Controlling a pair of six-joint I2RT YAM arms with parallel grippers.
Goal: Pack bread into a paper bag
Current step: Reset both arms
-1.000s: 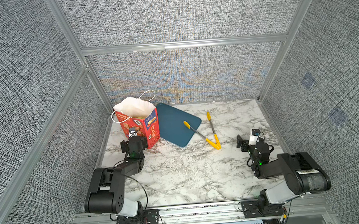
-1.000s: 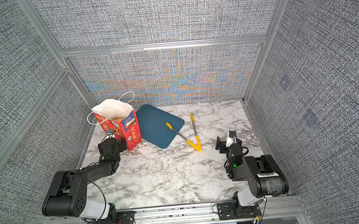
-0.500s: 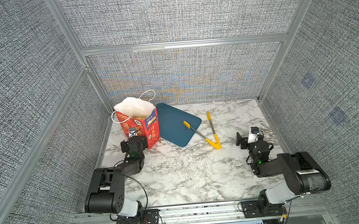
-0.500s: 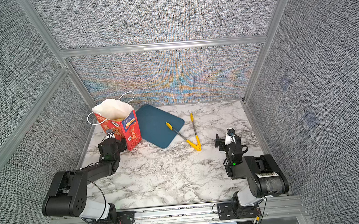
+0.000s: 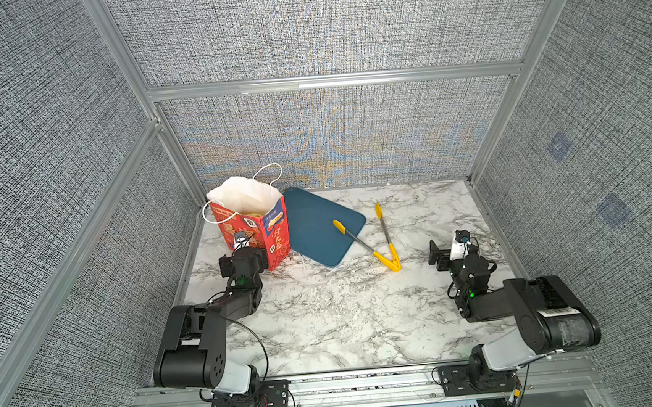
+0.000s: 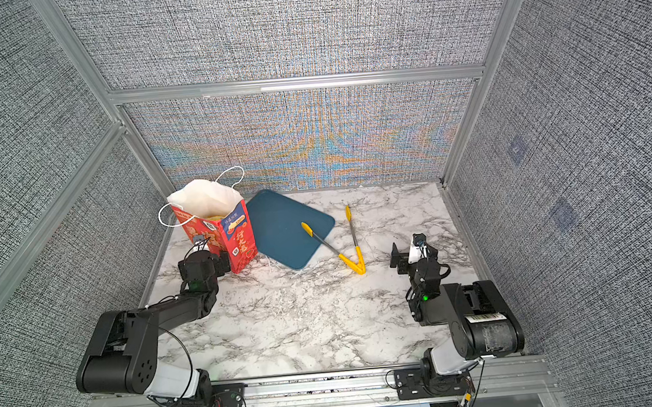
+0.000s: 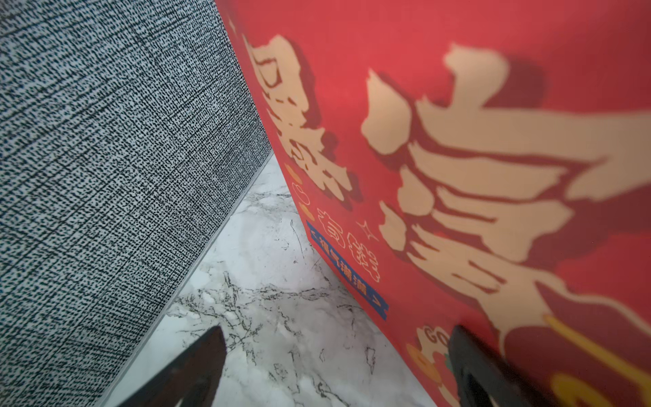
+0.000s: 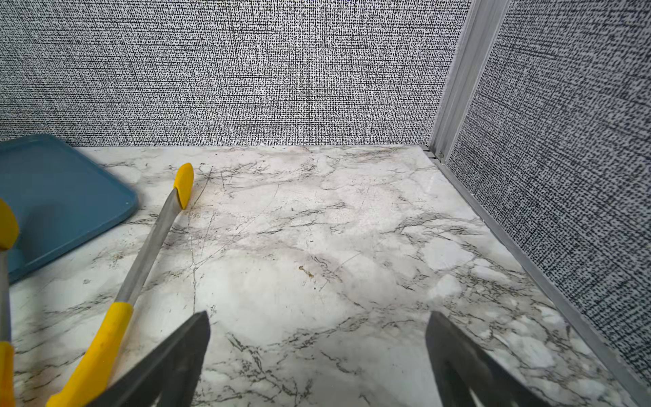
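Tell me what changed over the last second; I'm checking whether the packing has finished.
Nothing clearly changed. The right gripper may have shifted a touch, too slight to be sure. Both grippers stay open and empty: the left gripper beside the paper bag, the right one near the tongs. Bag, tongs and tray lie as before.

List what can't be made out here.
- Bread: both top views show only a yellow sliver; the paper bag walls hide kind and count.
- Left end effector: fingers cut by the left wrist view's edge; contact with the bag unclear; its wrist covers it in both top views.
- Bag print: blurred and cropped in the left wrist view.
- Tongs: hinge end cut off by the right wrist view's edge.
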